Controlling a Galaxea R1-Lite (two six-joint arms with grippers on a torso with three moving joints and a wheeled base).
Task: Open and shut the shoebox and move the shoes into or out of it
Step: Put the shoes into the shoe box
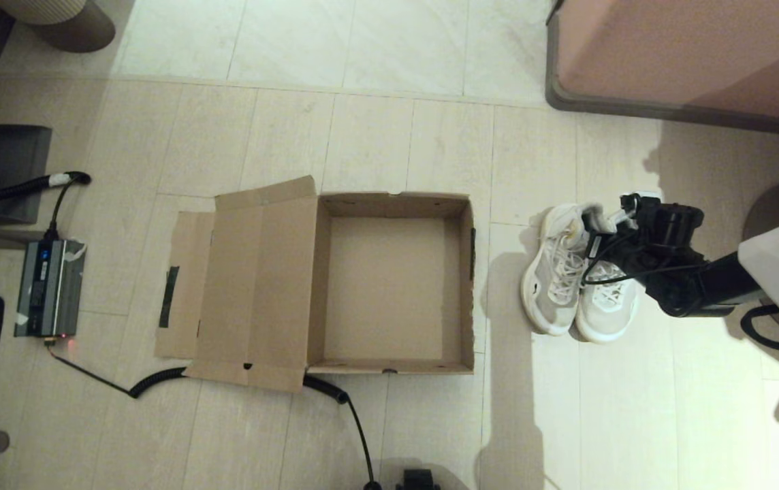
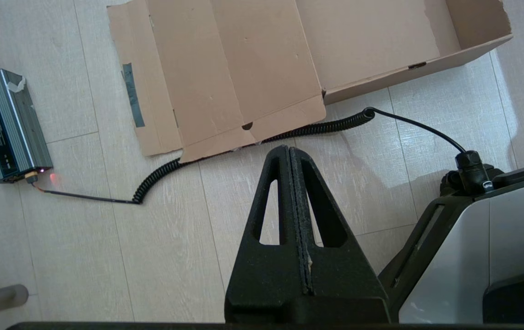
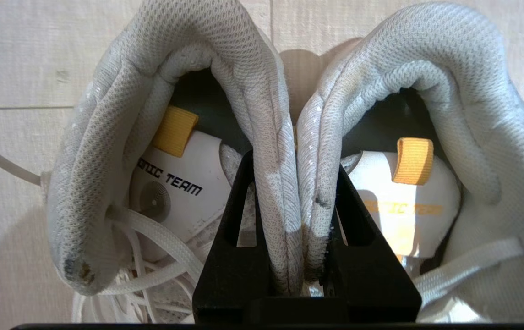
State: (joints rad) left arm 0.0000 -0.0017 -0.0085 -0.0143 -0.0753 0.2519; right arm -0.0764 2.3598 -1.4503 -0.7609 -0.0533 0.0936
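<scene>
Brown corrugated cardboard fills the centre of the head view: the shoebox (image 1: 395,282) lies open and empty on the tiled floor (image 1: 376,136), its lid flap (image 1: 240,286) folded flat toward nine o'clock, a dark tape strip (image 1: 169,296) on the flap's outer edge. At three o'clock from the box, just apart from it, the shoes (image 1: 577,275) stand side by side on the floor. The right gripper (image 3: 295,201) pinches the two touching inner collars of the pair together, one finger inside each shoe; the arm hides the heels in the head view. The left gripper (image 2: 289,151) hovers at six o'clock of the box, fingers pressed together on nothing. A coiled cable (image 1: 158,381) runs under the flap's near edge to a grey power unit (image 1: 48,289) at nine o'clock.
</scene>
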